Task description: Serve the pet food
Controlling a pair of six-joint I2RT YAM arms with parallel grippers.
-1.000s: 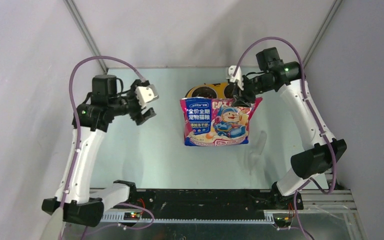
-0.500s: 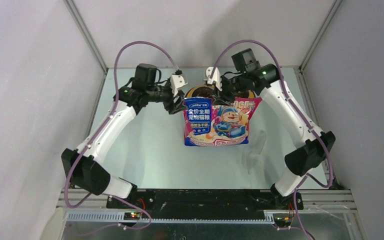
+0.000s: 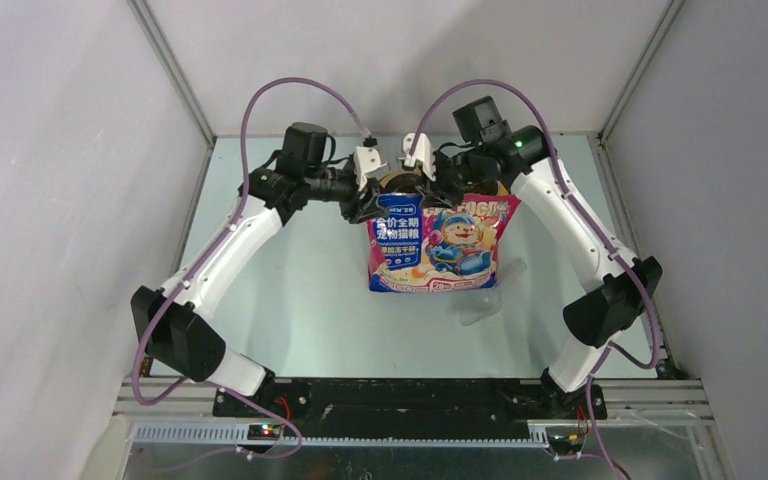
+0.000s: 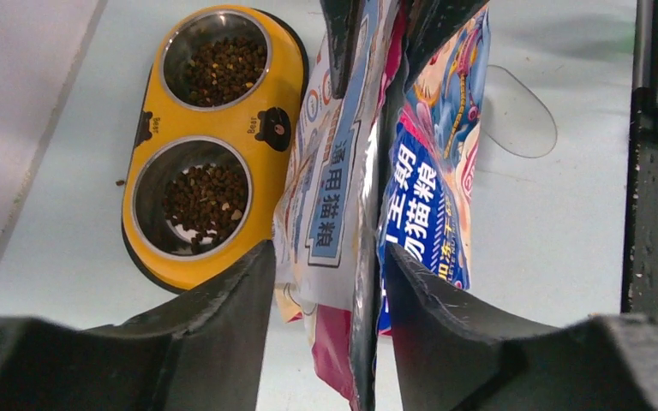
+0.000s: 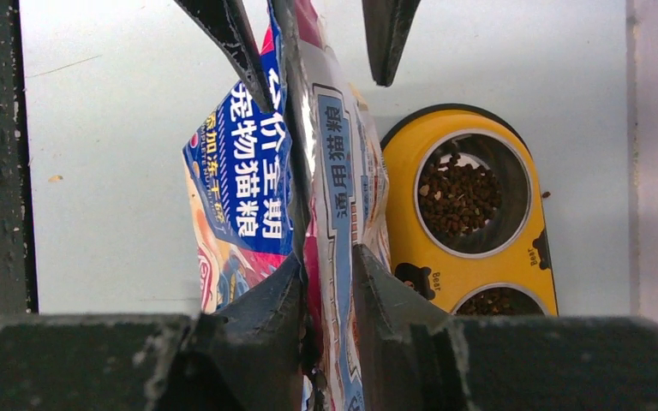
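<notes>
Kibble (image 5: 458,193) lies in the bowl (image 5: 398,150) beside the bag (image 5: 248,188) the right claw (image 5: 326,257) straddles.

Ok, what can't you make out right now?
- Top view: yellow bowl mostly hidden behind the bag.
- Both wrist views: bag edge-on, contents hidden.
- Left wrist: unclear whether left gripper is closed on it.
- Right wrist: lower cup partly hidden behind right gripper.

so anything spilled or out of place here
One stray kibble pellet lies on the table just beside the bowl, outside its cups. It looks like a small spill. Nothing else stands out.
</notes>
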